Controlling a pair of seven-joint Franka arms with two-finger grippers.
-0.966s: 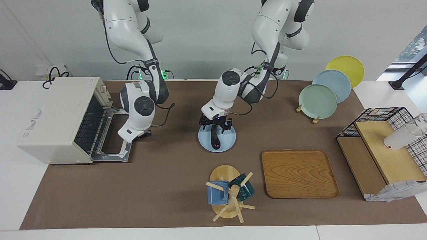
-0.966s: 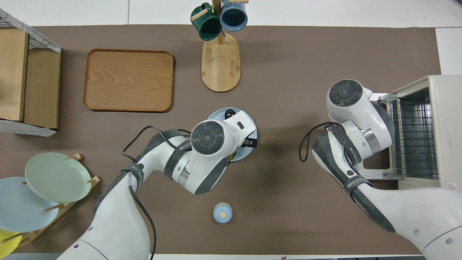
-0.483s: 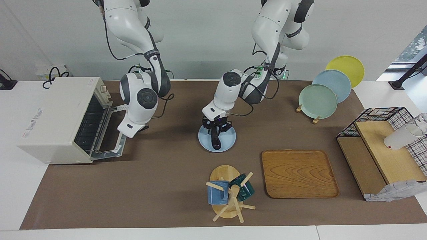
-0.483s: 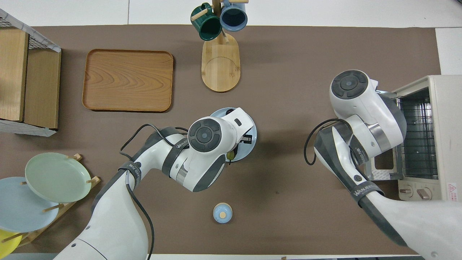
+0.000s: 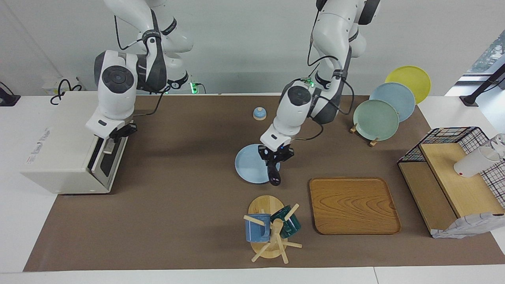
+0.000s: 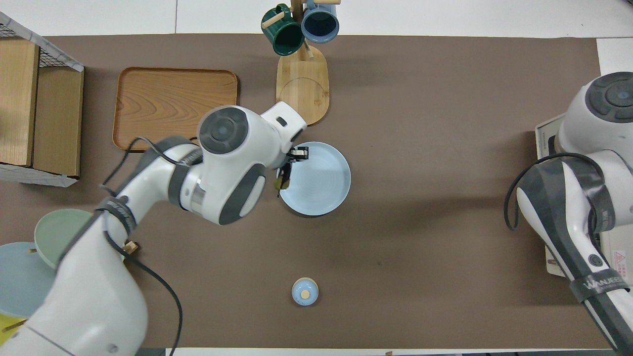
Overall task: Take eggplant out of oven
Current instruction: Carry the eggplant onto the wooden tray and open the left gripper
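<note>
The left gripper (image 5: 275, 160) is clamped on the eggplant (image 5: 273, 174), lifted over the blue plate's (image 5: 248, 167) edge. The right gripper (image 5: 112, 142), apparently closed, touches the oven (image 5: 59, 146) door.

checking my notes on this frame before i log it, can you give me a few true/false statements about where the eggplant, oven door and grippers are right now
1. The left gripper is shut on the eggplant. True.
2. The eggplant lies flat in the light blue plate. False: it hangs lifted over the plate's edge toward the wooden tray.
3. The oven door stands nearly closed. True.
4. The right gripper holds a mug. False: it is shut at the oven door, with no mug.
5. Both mugs hang on the mug tree. True.
</note>
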